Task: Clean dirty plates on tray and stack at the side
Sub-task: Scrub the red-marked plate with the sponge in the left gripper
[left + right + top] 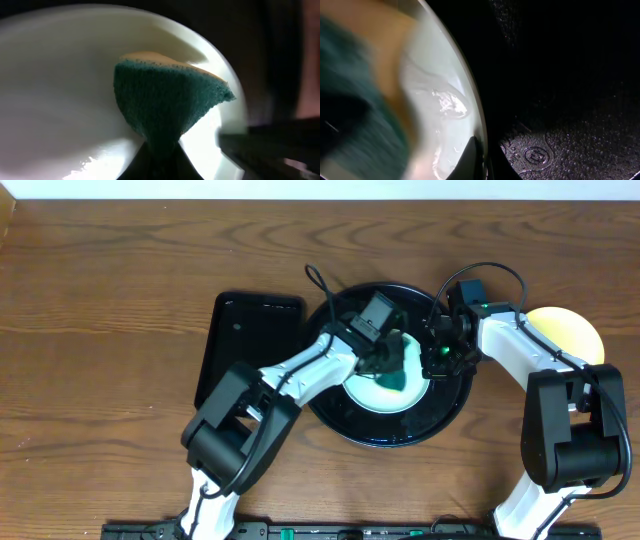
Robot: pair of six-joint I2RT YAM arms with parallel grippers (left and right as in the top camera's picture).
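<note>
Your left arm runs diagonally from its base at the near edge up to the middle of the tray, with the wrist bent down over the plate. Your left gripper is clamped on a green sponge, which has a yellow backing. The jaws pinch its narrow lower end, and the wide end is pressed onto the plate's pale inner surface.

Your right arm rises from its base at the near right and folds back toward the left. It brings the right gripper down at the plate's right rim. The jaws are closed there, and in the right wrist view a dark fingertip sits on the rim, so the gripper appears to pinch the plate's edge.

The plate lies inside the tray, a little right of centre. A yellow plate lies on the table to the right of the tray, partly hidden by your right arm. A small tray sits just left of the round one.

The only marking is a round embossed mark on the tray's black floor, and it is too blurred to read.
</note>
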